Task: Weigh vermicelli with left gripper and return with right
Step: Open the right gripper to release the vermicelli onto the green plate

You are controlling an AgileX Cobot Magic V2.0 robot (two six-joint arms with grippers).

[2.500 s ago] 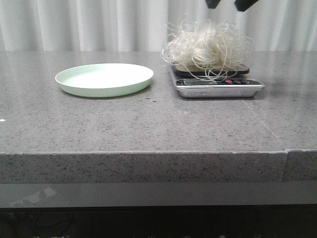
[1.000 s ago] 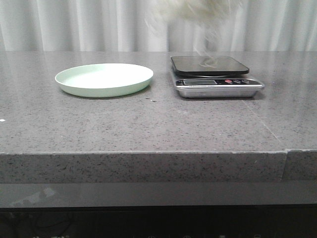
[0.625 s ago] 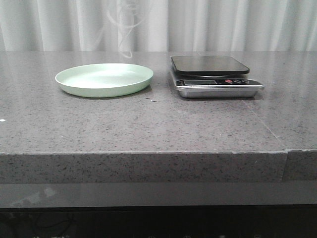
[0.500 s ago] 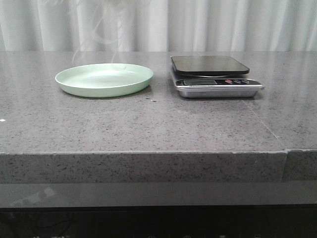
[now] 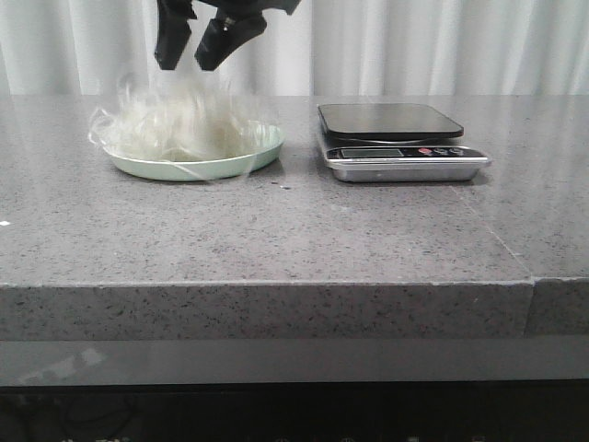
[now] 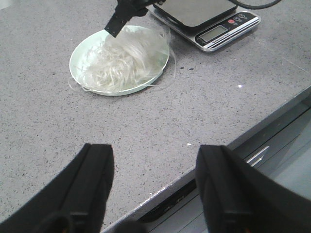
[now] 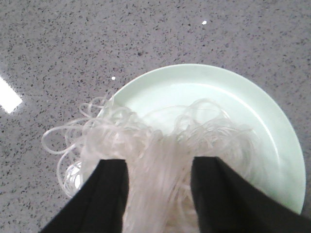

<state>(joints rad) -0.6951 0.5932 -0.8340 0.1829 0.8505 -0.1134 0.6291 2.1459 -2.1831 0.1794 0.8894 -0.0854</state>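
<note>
The vermicelli (image 5: 179,124), a loose pale tangle, lies in the light green plate (image 5: 230,167) on the left of the table, blurred at its edges. My right gripper (image 5: 198,41) hangs just above it with its dark fingers apart. In the right wrist view the open gripper (image 7: 159,165) straddles strands of the vermicelli (image 7: 170,128) over the plate (image 7: 209,80). My left gripper (image 6: 155,150) is open and empty above the table's front edge, well clear of the plate (image 6: 77,54) and the vermicelli (image 6: 124,60). The left gripper is out of the front view.
A kitchen scale (image 5: 391,121) with a bare black platform and steel front stands to the right of the plate; it also shows in the left wrist view (image 6: 194,9). A white curtain hangs behind the grey stone table (image 5: 294,230).
The vermicelli left the scale, passed leftward above the frame, and now lies in the plate. The right gripper has come down into view over the plate, jaws apart.
</note>
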